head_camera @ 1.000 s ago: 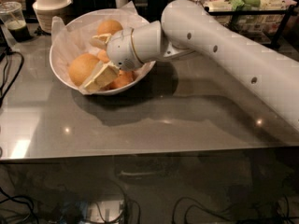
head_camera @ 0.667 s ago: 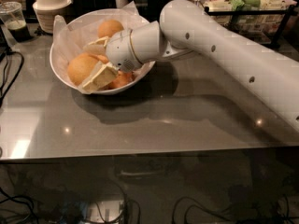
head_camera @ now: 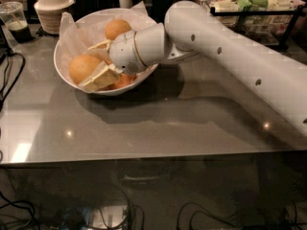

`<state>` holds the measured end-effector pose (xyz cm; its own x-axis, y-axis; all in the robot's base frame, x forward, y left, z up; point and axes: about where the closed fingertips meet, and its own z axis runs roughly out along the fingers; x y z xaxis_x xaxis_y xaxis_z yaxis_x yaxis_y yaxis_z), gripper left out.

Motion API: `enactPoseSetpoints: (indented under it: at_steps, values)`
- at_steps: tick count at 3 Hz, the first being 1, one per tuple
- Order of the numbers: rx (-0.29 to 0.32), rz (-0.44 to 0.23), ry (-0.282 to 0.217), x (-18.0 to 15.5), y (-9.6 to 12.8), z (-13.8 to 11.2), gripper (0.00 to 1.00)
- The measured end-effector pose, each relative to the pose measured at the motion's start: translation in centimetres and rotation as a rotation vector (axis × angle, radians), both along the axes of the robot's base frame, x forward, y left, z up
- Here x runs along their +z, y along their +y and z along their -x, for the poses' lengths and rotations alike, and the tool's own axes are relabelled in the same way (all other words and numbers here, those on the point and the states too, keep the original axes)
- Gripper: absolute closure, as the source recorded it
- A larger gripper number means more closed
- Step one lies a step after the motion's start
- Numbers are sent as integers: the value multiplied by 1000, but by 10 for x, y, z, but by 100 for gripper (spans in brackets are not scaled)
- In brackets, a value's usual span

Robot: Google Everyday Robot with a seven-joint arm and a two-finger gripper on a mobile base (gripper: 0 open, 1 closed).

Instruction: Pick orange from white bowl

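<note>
The white bowl [head_camera: 67,37], lined with crinkled white paper, stands at the back left of the grey table. The large pale orange [head_camera: 80,67] lies at its left front. My gripper [head_camera: 88,66] reaches into the bowl from the right. It is open, with one cream finger [head_camera: 99,45] behind the orange and the other [head_camera: 101,77] in front of it, both close against it. A smaller orange [head_camera: 117,28] lies at the back of the bowl, and another [head_camera: 123,81] shows under my wrist. Any other oranges are hidden by the arm.
A cream lidded paper cup [head_camera: 53,5] stands behind the bowl on the left. A clear plastic cup with a dark drink [head_camera: 15,21] is at the far left, with black cables [head_camera: 8,75] beside it. A rack of packaged snacks [head_camera: 259,8] stands at the back right.
The gripper has stayed around the large orange in the bowl; the arm has shifted only slightly. The smaller orange at the back has moved slightly right with the bowl.
</note>
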<state>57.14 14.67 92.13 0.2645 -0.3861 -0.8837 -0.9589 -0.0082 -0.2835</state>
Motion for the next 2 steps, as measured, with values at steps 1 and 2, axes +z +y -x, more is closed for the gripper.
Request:
enactPoseSetpoints:
  at_steps: [1,2]
  values:
    - [0,0,0,0,0,0,100]
    - [6,-34,-33,14,-1,8,100]
